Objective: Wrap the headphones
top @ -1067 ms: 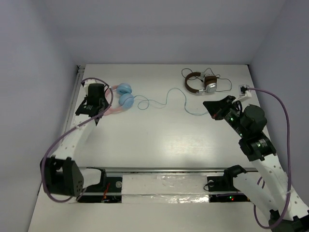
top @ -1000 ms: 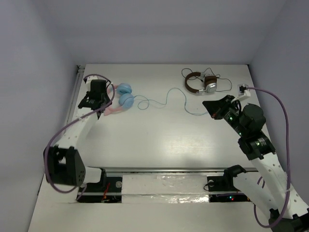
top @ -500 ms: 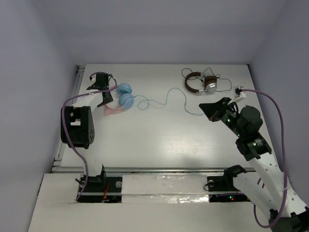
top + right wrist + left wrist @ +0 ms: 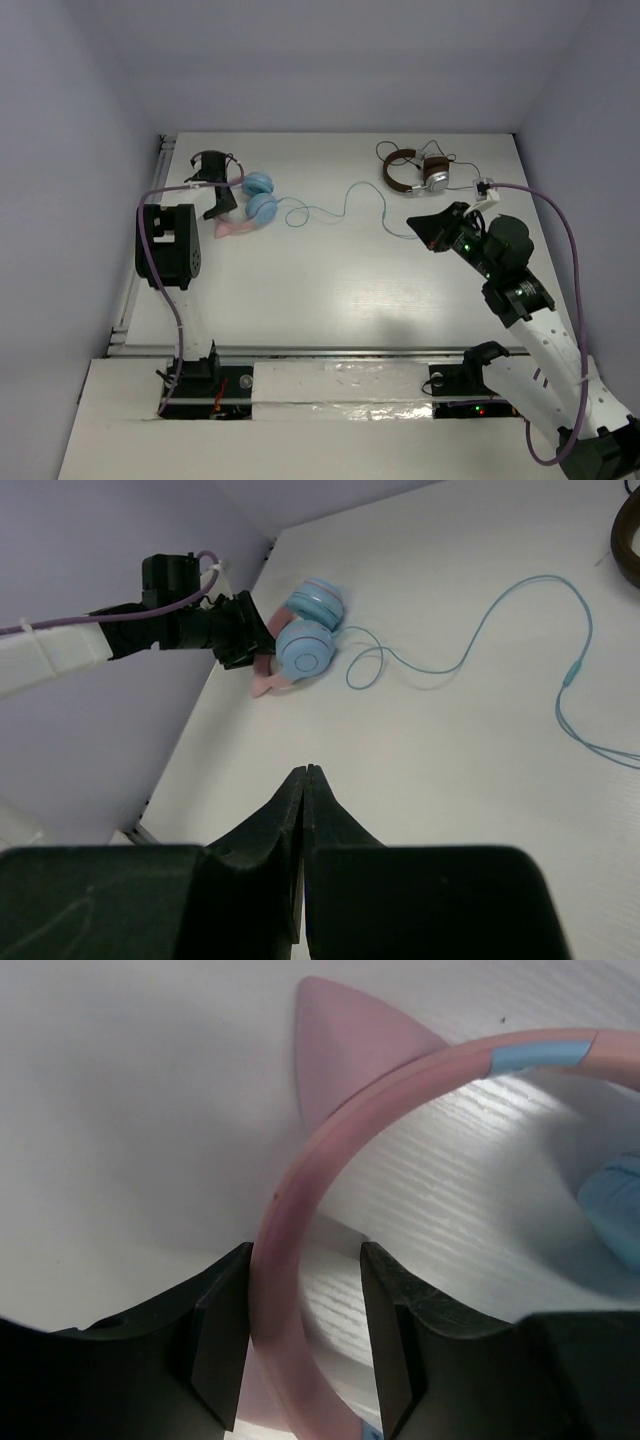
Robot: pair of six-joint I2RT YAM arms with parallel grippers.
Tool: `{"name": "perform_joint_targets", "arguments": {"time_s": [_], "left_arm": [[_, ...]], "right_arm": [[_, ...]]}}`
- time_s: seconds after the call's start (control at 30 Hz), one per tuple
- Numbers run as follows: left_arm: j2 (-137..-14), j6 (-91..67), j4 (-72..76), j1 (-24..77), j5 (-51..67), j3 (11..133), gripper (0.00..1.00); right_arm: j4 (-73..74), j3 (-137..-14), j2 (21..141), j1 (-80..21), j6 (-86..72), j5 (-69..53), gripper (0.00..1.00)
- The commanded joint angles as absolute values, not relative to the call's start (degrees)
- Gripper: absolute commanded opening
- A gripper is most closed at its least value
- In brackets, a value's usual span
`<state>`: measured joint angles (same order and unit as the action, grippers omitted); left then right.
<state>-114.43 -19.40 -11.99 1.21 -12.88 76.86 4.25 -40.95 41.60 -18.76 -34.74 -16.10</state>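
The headphones lie at the far left: two light blue ear cups (image 4: 260,195), with the pink cat-ear headband (image 4: 232,228) beside them. Their thin pale-blue cable (image 4: 345,205) trails right across the table. My left gripper (image 4: 221,203) is open, its jaws astride the headband (image 4: 400,1090). The band touches the left jaw and stands apart from the right one. My right gripper (image 4: 428,222) is shut and empty, above the table near the cable's right end. The right wrist view shows the headphones (image 4: 305,645) and the cable (image 4: 480,630) far ahead of its closed fingertips (image 4: 307,770).
Smaller brown-and-silver headphones (image 4: 415,172) with a dark cable lie at the back right. Grey walls close in the table on the left, back and right. A metal rail (image 4: 330,350) runs along the near edge.
My left arm has reached forward and its gripper has come down over the pink headband. My right gripper has moved a little to the left, still shut.
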Motion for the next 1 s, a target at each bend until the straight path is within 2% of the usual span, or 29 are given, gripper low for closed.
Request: {"name": "perform_joint_targets", "arguments": {"time_s": [0.0, 0.07, 0.17, 0.27, 0.5, 0.6, 0.63, 0.8, 0.83, 0.97], "left_arm": [[-117.0, -18.5, -11.0, 0.6, -12.4, 79.4, 0.42], [-117.9, -18.4, -11.0, 0.6, -11.8, 80.6, 0.43], [-119.1, -17.9, -10.5, 0.6, -10.6, 81.3, 0.37], [-119.4, -17.8, -10.7, 0.6, -8.1, 81.6, 0.00], [-110.2, -16.4, -13.4, 0.6, -1.1, 84.3, 0.00], [-103.2, -16.8, -14.8, 1.1, 3.8, 83.4, 0.00], [-101.0, -17.3, -14.7, 1.7, 4.5, 82.7, 0.00], [-89.6, -20.6, -14.7, 5.1, 11.9, 80.2, 0.00], [-88.4, -21.2, -15.2, 6.4, 12.7, 80.2, 0.00], [-82.6, -23.1, -17.0, 7.1, 17.9, 79.3, 0.00]], "right_arm": [[0.6, -40.8, 41.2, -18.5, -34.0, -16.3, 0.03], [0.7, -40.7, 41.8, -18.5, -34.0, -16.3, 0.03], [0.6, -40.5, 42.5, -18.5, -34.2, -16.0, 0.03], [-1.6, -40.3, 43.5, -18.5, -34.4, -15.9, 0.03], [-5.4, -40.1, 49.9, -19.6, -33.9, -17.3, 0.05], [-8.0, -40.3, 51.2, -20.3, -32.8, -20.6, 0.16], [-8.5, -40.3, 51.8, -21.0, -32.4, -20.7, 0.24], [-12.7, -41.8, 57.1, -21.0, -26.4, -29.6, 0.47], [-12.8, -43.1, 57.8, -21.5, -25.7, -31.0, 0.54], [-10.5, -45.1, 57.1, -22.1, -19.6, -27.3, 0.70]]}}
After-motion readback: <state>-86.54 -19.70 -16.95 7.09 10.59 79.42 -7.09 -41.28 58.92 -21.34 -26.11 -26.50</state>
